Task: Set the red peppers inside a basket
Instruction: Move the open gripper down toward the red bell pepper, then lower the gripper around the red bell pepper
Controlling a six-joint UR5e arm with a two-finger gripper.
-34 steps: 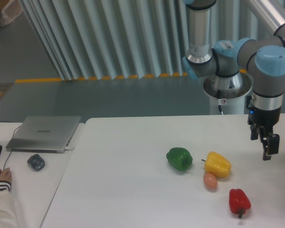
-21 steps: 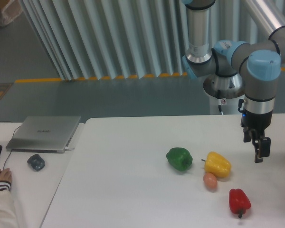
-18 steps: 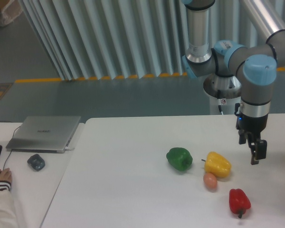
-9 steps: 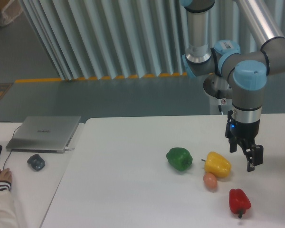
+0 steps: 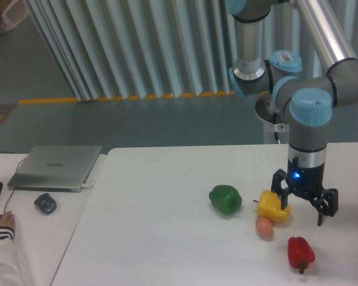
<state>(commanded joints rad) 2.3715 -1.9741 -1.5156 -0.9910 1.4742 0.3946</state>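
From the fixed camera, the only view there was: the gripper (image 5: 303, 204) hung low over the right part of the white table (image 5: 161, 238), its two fingers spread wide apart and holding nothing. One finger sat just in front of the yellow pepper (image 5: 272, 206), the other (image 5: 326, 204) stood out to the right over bare tabletop. The red pepper (image 5: 301, 252) lay untouched near the front edge, stem toward the camera, below and slightly right of the egg-shaped orange-pink thing (image 5: 264, 226), and clear of the claw. The green pepper (image 5: 225, 199) sat off to the left of the yellow one.

So where did the task stand? Barely begun, by my reading. Nothing was grasped, nothing lifted. The claw was roughly over the red pepper, so it looked to need a descent and a close. And no basket showed anywhere in this view, so where the drop would go could not be told.
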